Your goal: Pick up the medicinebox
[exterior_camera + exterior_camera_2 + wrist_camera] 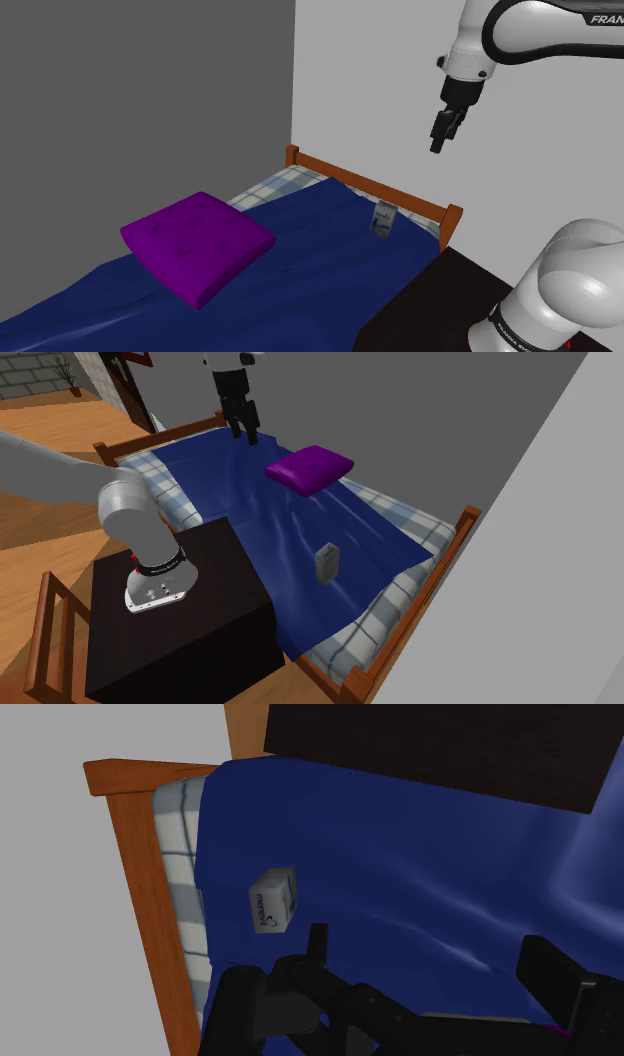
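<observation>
A small grey medicine box (pixel 381 220) stands upright on the blue blanket (pixel 300 270), close to the bed's wooden end rail (pixel 375 188). In the second exterior view the medicine box (pixel 326 562) stands beside the dark stand. My black gripper (pixel 440 132) hangs high in the air above the bed, well clear of the box. The gripper (pixel 243 420) points down in the second exterior view. In the wrist view the gripper (pixel 430 959) is open with nothing between its fingers, and the box (pixel 273 899) lies ahead, off to one side of one finger (pixel 316 944).
A purple pillow (pixel 197 245) lies on the blanket further along the bed. The dark box stand (pixel 170 622) borders the bed's side. A white wall (pixel 400 90) rises behind the wooden rail. A checked sheet (pixel 420 522) shows at the blanket's edges.
</observation>
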Available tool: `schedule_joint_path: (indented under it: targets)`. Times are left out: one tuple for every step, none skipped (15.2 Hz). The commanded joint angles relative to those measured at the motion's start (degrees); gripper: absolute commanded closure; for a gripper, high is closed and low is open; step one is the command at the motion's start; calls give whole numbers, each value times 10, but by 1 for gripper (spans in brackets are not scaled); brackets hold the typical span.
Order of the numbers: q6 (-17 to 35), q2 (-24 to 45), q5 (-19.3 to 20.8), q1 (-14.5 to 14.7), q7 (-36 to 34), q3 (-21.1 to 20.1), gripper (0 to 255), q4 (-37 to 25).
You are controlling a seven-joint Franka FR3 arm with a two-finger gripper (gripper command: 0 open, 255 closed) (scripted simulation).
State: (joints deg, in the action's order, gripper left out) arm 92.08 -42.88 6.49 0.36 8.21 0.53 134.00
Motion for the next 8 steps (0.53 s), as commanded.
schedule_joint_path:
  targets:
    - [0,0,0,0,0,0,0,0]
    - [19,6,3,-2,3,6,0,12]
    - [39,14,5,-4,6,12,0,24]
    - [58,22,8,-6,9,18,0,35]
    - [78,31,11,-8,12,24,0,45]
    - [98,41,13,-10,15,29,0,54]
    - [117,51,16,-13,18,35,0,63]
    - [137,63,18,-15,21,41,0,71]
